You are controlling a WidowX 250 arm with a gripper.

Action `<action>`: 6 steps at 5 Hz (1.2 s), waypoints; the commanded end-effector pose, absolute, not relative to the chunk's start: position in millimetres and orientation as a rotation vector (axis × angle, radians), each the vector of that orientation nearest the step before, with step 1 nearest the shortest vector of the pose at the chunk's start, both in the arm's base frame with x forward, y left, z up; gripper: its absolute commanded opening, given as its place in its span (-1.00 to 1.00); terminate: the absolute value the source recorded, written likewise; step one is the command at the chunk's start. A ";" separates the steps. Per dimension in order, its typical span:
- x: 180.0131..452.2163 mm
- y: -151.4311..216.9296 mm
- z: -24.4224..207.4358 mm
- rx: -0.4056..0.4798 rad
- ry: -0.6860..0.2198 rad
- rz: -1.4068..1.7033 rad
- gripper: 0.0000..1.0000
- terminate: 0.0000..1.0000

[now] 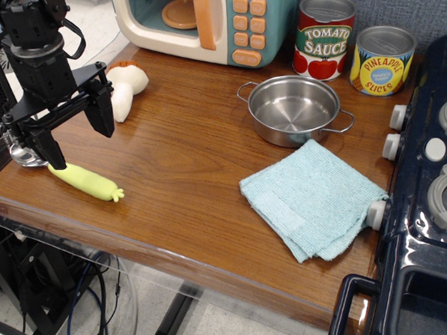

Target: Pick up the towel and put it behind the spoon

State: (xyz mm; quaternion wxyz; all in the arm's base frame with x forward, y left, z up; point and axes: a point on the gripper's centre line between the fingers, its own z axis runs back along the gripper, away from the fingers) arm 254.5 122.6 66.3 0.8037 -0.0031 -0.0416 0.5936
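Observation:
The light blue towel [313,197] lies folded flat on the wooden table [186,169] at the right, in front of the steel pot and touching the toy stove's edge. The spoon [74,175] lies at the left front, its yellow-green handle pointing right and its silver bowl partly hidden behind my gripper. My gripper [78,137] hangs over the spoon's bowl end at the far left, its two black fingers spread apart and empty. It is far from the towel.
A steel pot [294,110] stands behind the towel. A white mushroom toy [125,86] lies behind the gripper. A toy microwave [208,22], tomato sauce can [324,36] and pineapple can [383,59] line the back. A dark blue toy stove [428,202] borders the right.

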 end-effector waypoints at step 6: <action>273.0 -48.4 79.6 0.035 -0.146 0.787 1.00 -1.00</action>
